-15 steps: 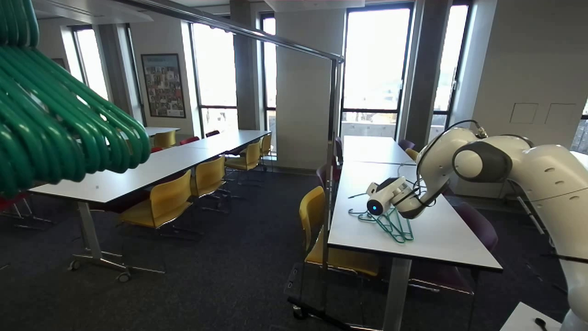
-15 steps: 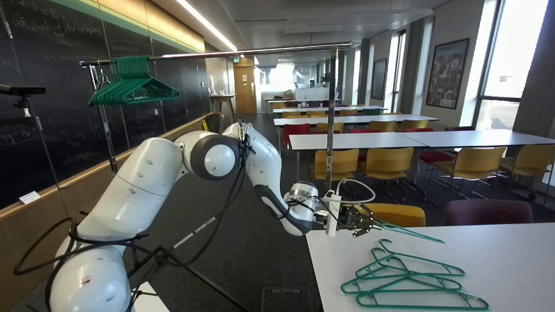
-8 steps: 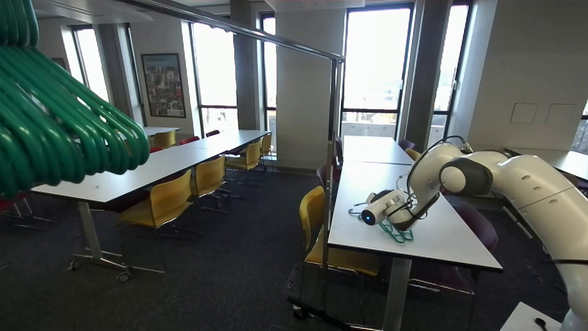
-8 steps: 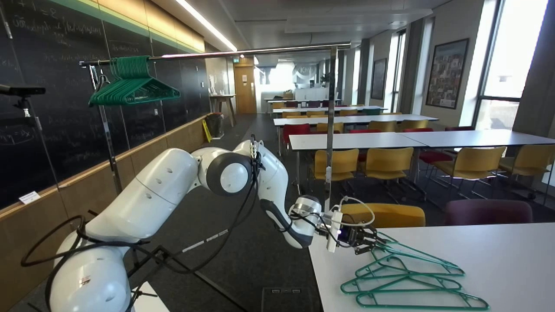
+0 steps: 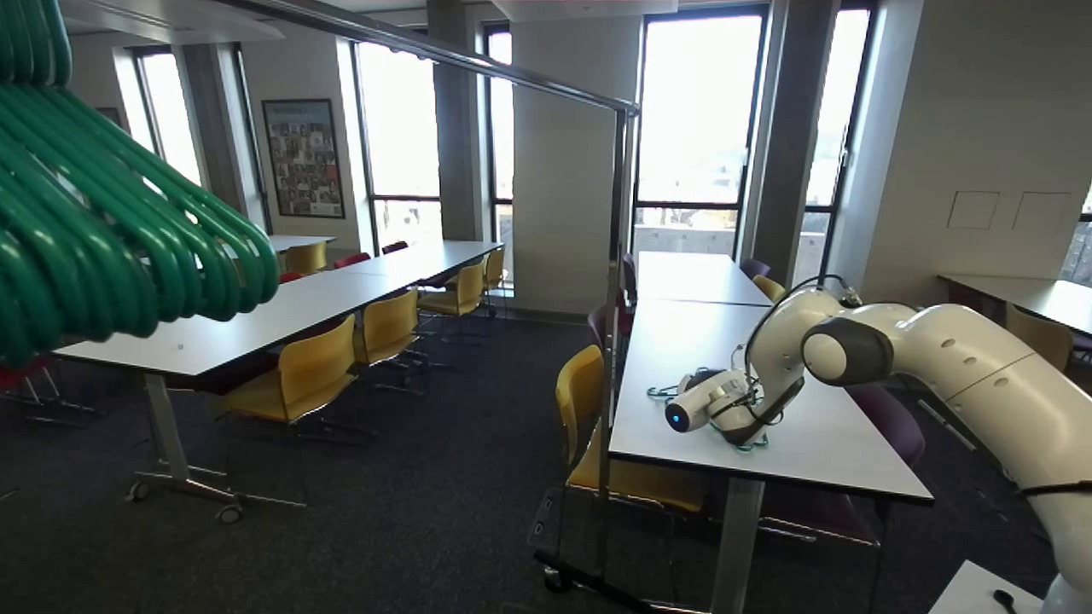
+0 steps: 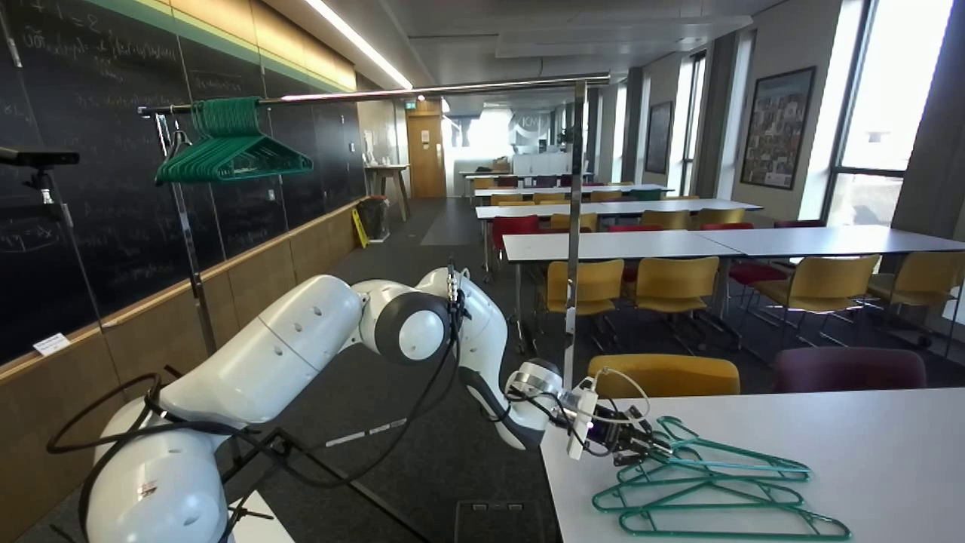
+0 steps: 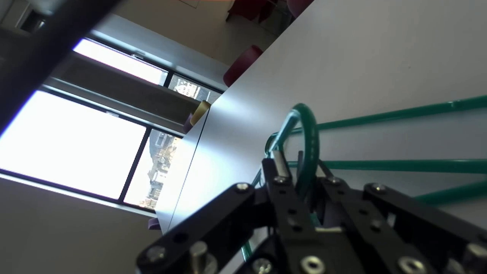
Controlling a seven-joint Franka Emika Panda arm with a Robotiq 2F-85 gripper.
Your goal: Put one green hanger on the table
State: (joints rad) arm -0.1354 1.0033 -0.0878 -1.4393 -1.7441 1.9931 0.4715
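The white table [image 6: 889, 445] is at the lower right in an exterior view, and at the right in an exterior view [image 5: 840, 426]. Several green hangers [image 6: 735, 532] lie overlapping on it near its edge. My gripper [image 6: 663, 450] is low over them, tilted down. In the wrist view my gripper [image 7: 295, 163] is opening around the hook of a green hanger [image 7: 312, 140], which passes between the fingertips. This hanger's body overlaps the pile; whether it touches the table is hard to tell. In an exterior view the arm mostly hides the hangers [image 5: 752, 444].
A metal rack with an upright pole [image 6: 574, 226] holds many green hangers [image 6: 234, 154]; they fill a corner in an exterior view [image 5: 128, 230]. A yellow chair [image 6: 663, 375] and a purple chair [image 6: 850, 369] stand at the table's far side.
My gripper has lowered toward the table with the hanger, which was above the pile and now overlaps it. The hangers lying on the table look the same.
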